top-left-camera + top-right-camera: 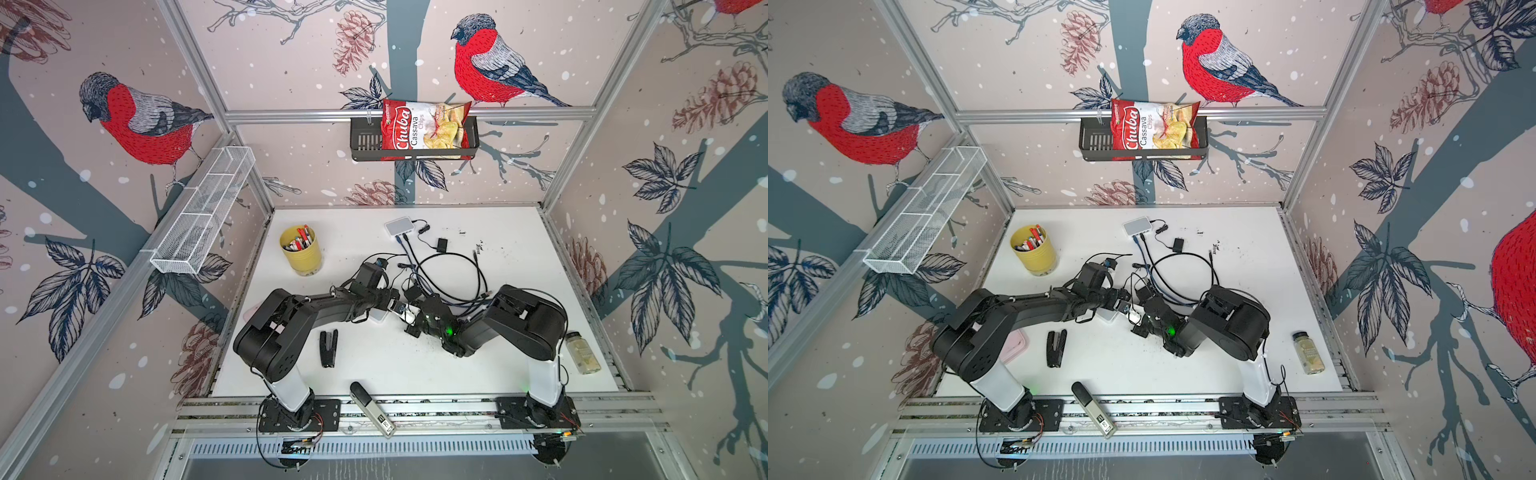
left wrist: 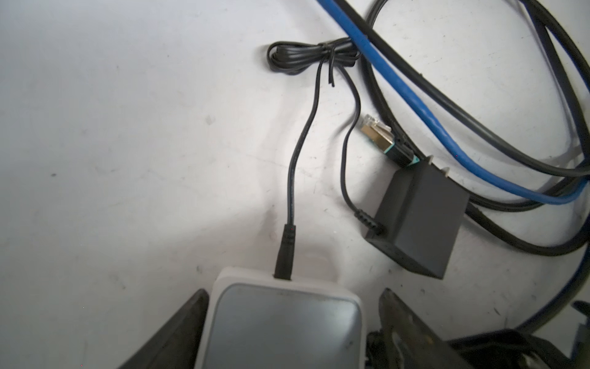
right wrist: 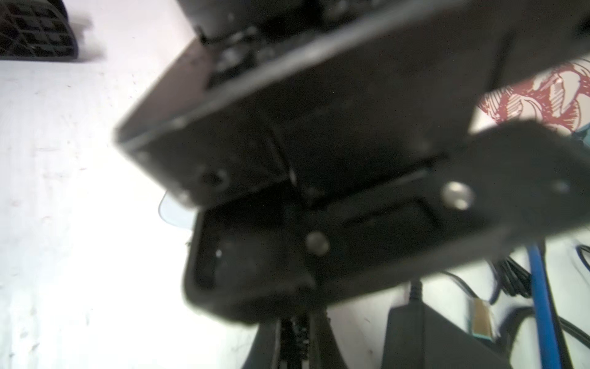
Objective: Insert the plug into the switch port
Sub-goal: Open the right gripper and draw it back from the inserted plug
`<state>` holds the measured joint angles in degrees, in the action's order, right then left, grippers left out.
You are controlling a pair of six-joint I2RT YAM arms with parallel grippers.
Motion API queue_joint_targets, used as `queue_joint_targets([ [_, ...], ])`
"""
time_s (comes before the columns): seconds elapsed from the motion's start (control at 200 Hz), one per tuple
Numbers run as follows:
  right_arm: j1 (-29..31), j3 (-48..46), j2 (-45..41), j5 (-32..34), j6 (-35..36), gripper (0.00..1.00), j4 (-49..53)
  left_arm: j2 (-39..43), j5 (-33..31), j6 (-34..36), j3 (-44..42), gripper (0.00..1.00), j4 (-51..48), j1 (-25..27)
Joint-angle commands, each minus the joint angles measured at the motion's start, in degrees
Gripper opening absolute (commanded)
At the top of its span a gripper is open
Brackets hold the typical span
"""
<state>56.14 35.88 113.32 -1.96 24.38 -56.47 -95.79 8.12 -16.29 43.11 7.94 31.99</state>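
Nearest the overhead lens, the raised elbows of the left arm [image 1: 282, 328] and the right arm [image 1: 528, 320] are seen in both top views. Both are folded inward, so that their end effectors meet over the middle of the white counter [image 1: 498, 365].

Beneath them the switch [image 2: 281, 326], a white box with a grey top, is found lying flat on the counter. It is bracketed by the left end effector [image 2: 293, 292], whose fingers are spread. Bare counter is visible between one finger and the switch wall, so no squeeze is judged to be applied.

A black power adapter [image 2: 418, 220] is laid near the switch, its thin cord looped and tied. The right end effector [image 3: 293, 326] is shown only at the blurred edge of the right wrist view. Its fingers are pressed together, and whether anything thin is pinched between them cannot be told.

The plug [image 2: 285, 255], a black barrel on the adapter's cord, is seen standing in a port on the switch's edge. The insertion is therefore judged done, or all but done, though full seating cannot be confirmed. What remains is judged to be some further handling at the switch, then the clearing away of both end effectors.

A loose network connector [image 2: 376, 134] is seen unplugged, its boot apparently touching the adapter.
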Motion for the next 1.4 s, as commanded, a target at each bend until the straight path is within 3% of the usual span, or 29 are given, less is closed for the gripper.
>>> queue_joint_targets([
  [0.0, 0.8, 1.2, 0.2, -6.4, 2.7, 0.04, -1.9, 0.4, 11.6, -3.0, -0.1, 0.86, -6.7, -0.5],
  [0.11, 0.9, 1.6, 0.4, -6.2, 2.8, 0.04, -0.8, 1.2, 11.0, -2.9, 0.5, 0.89, -6.9, -1.3],
  [0.155, 0.8, 1.7, 0.6, -6.0, 2.5, 0.04, -0.8, 1.4, 10.6, -2.9, 1.0, 0.96, -7.2, -1.6],
  [0.535, 0.6, 4.0, 1.6, -4.7, 0.8, 0.07, 1.6, 4.2, 0.8, -5.3, 3.3, 0.96, -11.9, -5.1],
  [0.905, 0.3, 6.5, 2.5, -4.8, 0.4, 0.1, 4.1, 4.3, 1.7, -3.8, 4.9, 0.96, -12.5, -7.7],
  [1.266, -1.3, 11.4, 1.5, -5.7, -4.3, 0.42, 12.0, 7.0, 0.1, -4.6, 4.9, 0.96, -12.2, -8.3],
  [1.396, -2.7, 10.5, -2.6, -9.1, -5.5, 0.48, 13.5, 8.5, -0.4, -4.6, 4.7, 0.96, -12.4, -8.5],
])
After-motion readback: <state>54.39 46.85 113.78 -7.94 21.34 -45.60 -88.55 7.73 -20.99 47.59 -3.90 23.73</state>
